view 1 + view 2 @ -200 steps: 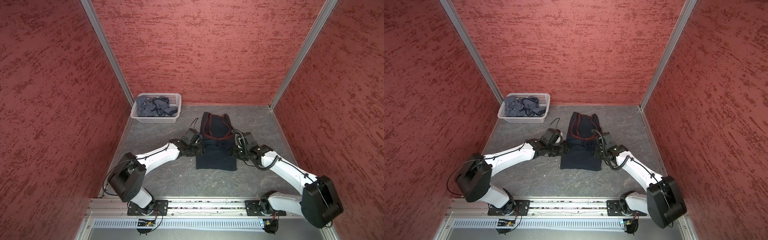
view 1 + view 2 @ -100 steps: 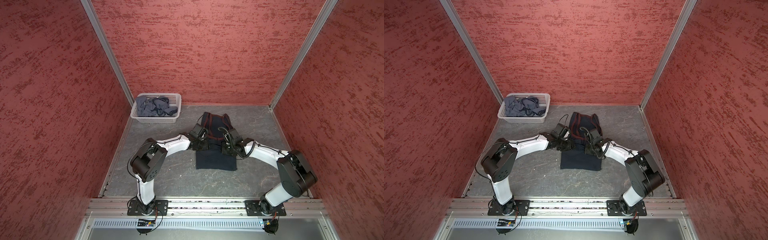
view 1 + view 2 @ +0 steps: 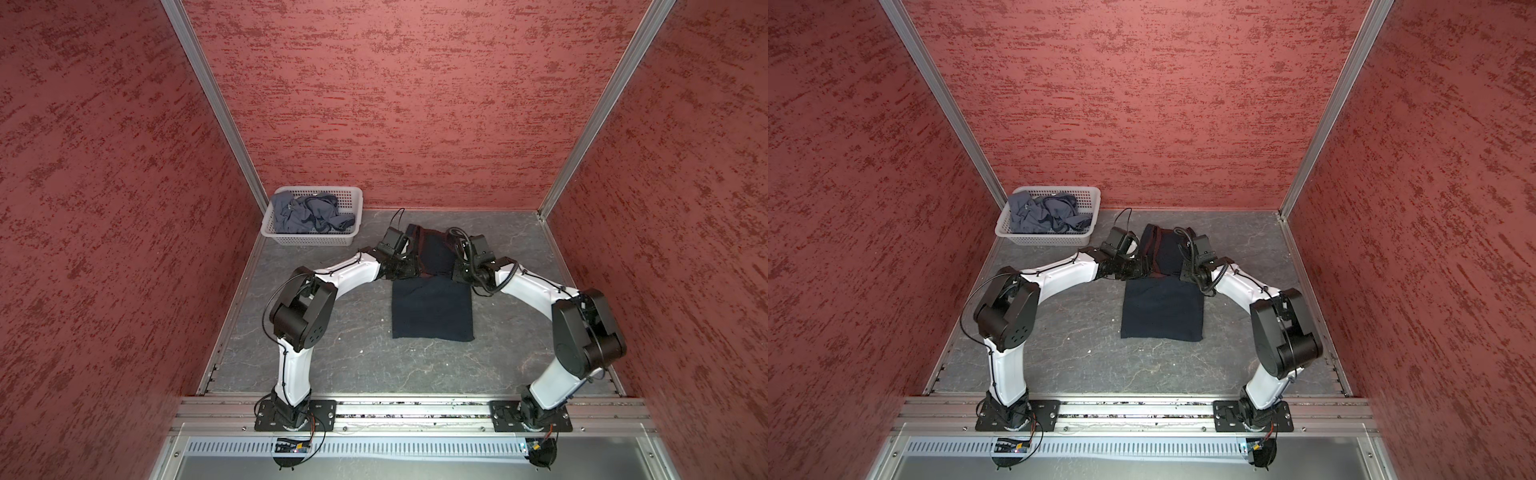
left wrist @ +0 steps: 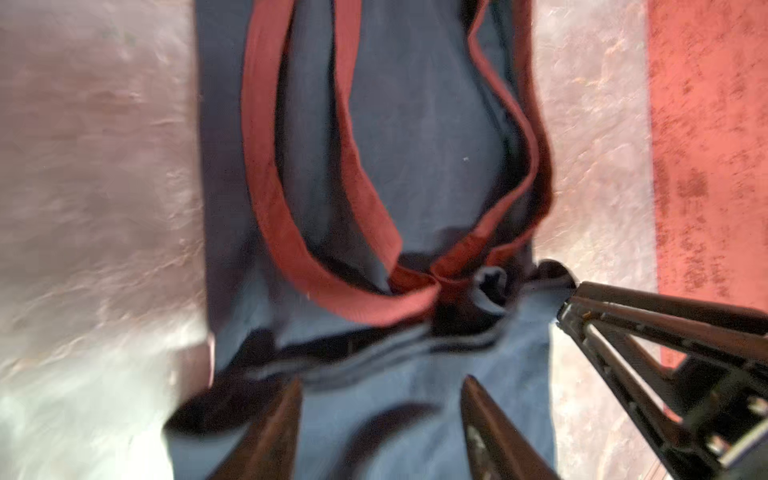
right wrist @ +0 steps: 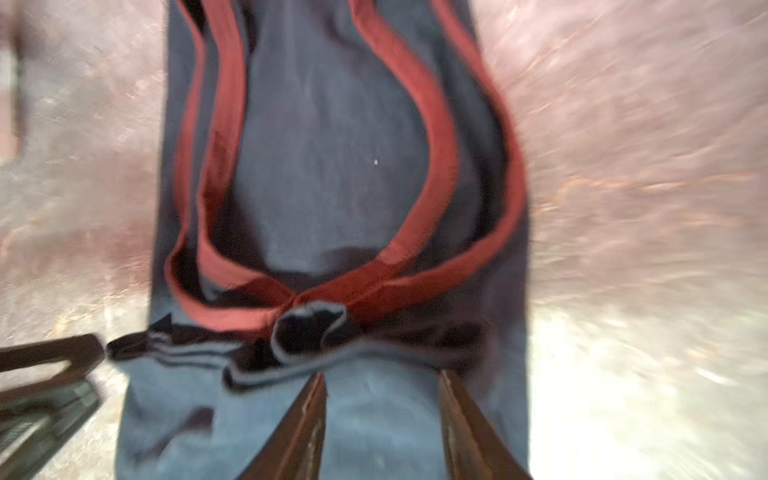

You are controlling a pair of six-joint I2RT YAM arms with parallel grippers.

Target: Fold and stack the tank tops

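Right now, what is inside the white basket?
A crumpled grey-blue tank top with dark trim lies in the white basket. Anything beneath that cloth is covered, so I cannot tell whether more lies under it.

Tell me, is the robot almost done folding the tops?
Not yet. Done: the navy top is on the table, seemingly folded once across its middle. In hand: both pairs of jaws stand open over that fold. Left: finishing it, then folding the grey top crumpled in the basket and stacking both.
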